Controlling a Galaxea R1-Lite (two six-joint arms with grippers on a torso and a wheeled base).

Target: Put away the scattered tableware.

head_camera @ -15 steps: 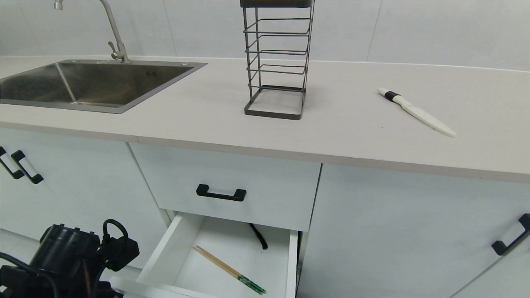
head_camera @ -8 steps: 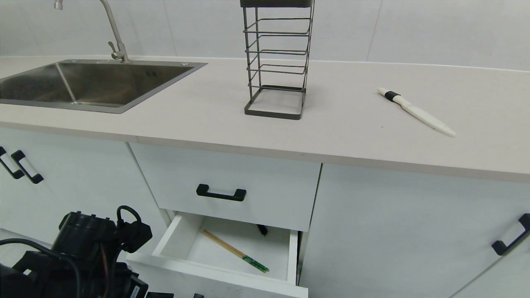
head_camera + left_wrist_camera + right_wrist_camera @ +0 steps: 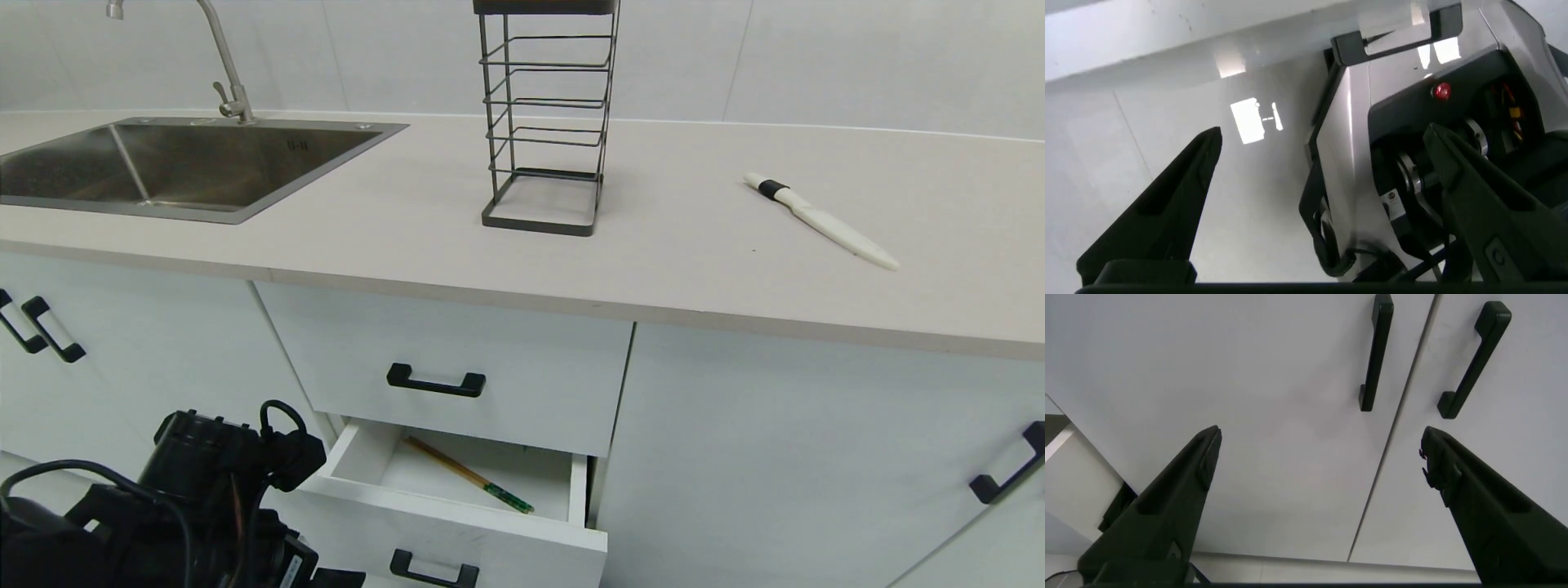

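Note:
A pair of wooden chopsticks with green tips [image 3: 469,475] lies inside the lower drawer [image 3: 457,531], which stands partly open under the counter. A white knife with a black band [image 3: 820,220] lies on the countertop at the right. My left arm [image 3: 220,465] is low beside the drawer's front left corner; whether it touches the drawer is hidden. In the left wrist view my left gripper [image 3: 1323,135] is open and empty over a glossy floor. My right gripper [image 3: 1320,434] is also open and empty, facing white cabinet doors with black handles [image 3: 1372,351].
A dark wire rack [image 3: 547,122] stands on the counter's middle. The steel sink [image 3: 180,163] with its tap is at the back left. The upper drawer [image 3: 437,380] above the open one is shut. Cabinet doors flank both sides.
The lower drawer has slid inward and now stands much less open, with its front handle in sight. My left arm has moved forward and to the right alongside it.

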